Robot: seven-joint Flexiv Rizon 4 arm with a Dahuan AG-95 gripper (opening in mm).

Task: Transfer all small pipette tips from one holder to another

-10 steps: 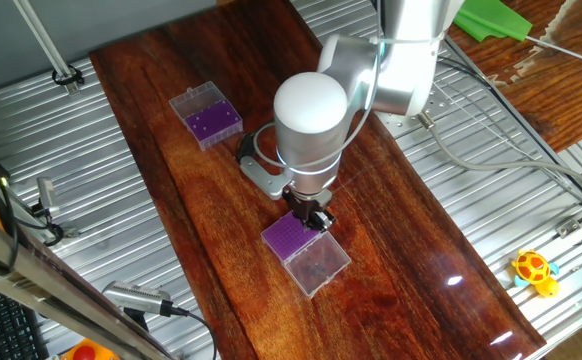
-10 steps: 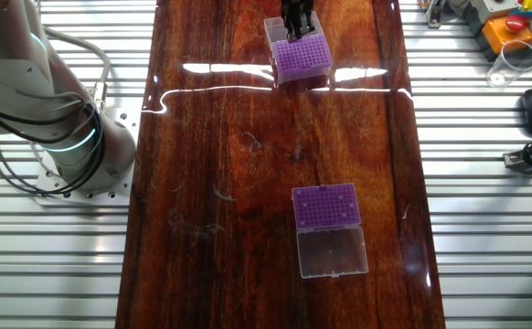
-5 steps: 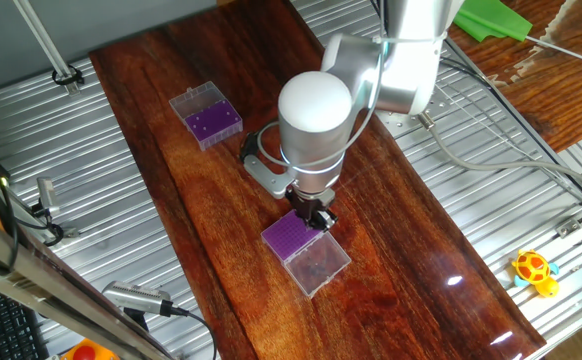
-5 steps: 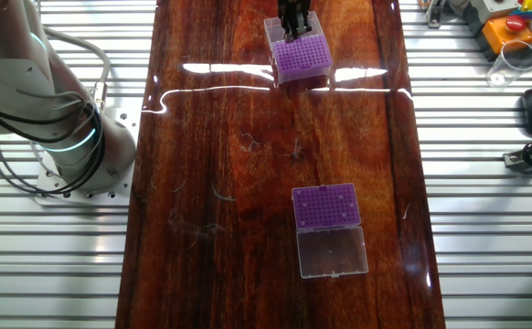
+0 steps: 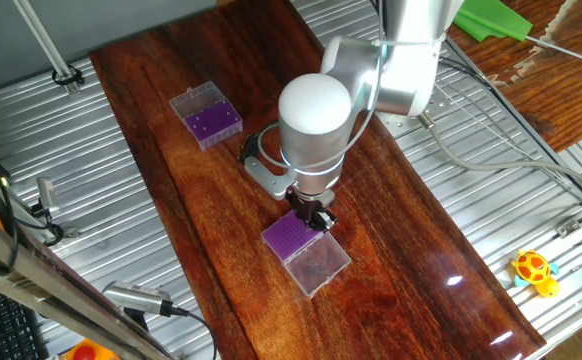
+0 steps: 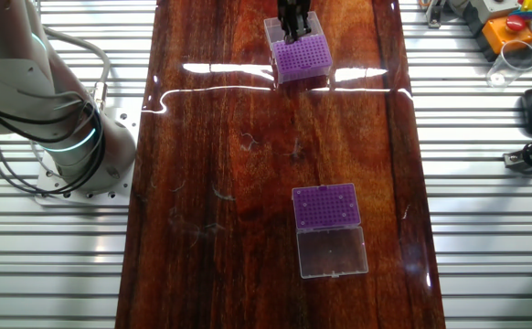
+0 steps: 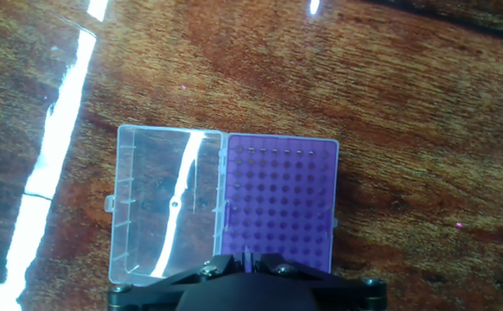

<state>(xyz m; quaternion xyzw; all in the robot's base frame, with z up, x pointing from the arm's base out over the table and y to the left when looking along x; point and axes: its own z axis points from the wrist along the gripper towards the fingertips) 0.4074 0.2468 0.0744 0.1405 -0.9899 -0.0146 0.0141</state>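
My gripper (image 7: 247, 259) hangs just above the near edge of a purple holder (image 7: 277, 203) whose clear lid (image 7: 169, 207) lies open beside it. The jaws are shut on a small translucent pipette tip (image 7: 247, 253), held upright between them. A short row of tips (image 7: 273, 151) stands along the holder's far edge. In one fixed view the gripper (image 5: 313, 214) sits over this holder (image 5: 289, 238), and the second purple holder (image 5: 209, 118) lies far off at the back left. In the other fixed view the gripper (image 6: 293, 27) is over the top holder (image 6: 301, 57); the second holder (image 6: 325, 206) is lower down.
The holders rest on a dark wooden board (image 6: 220, 137) flanked by ribbed metal tabletop. The arm's base (image 6: 74, 146) stands left of the board. A clear beaker (image 6: 515, 59) and an orange button box (image 6: 513, 23) sit off the board at the right.
The arm has shifted very slightly over the holder; the holders and lids have not moved.
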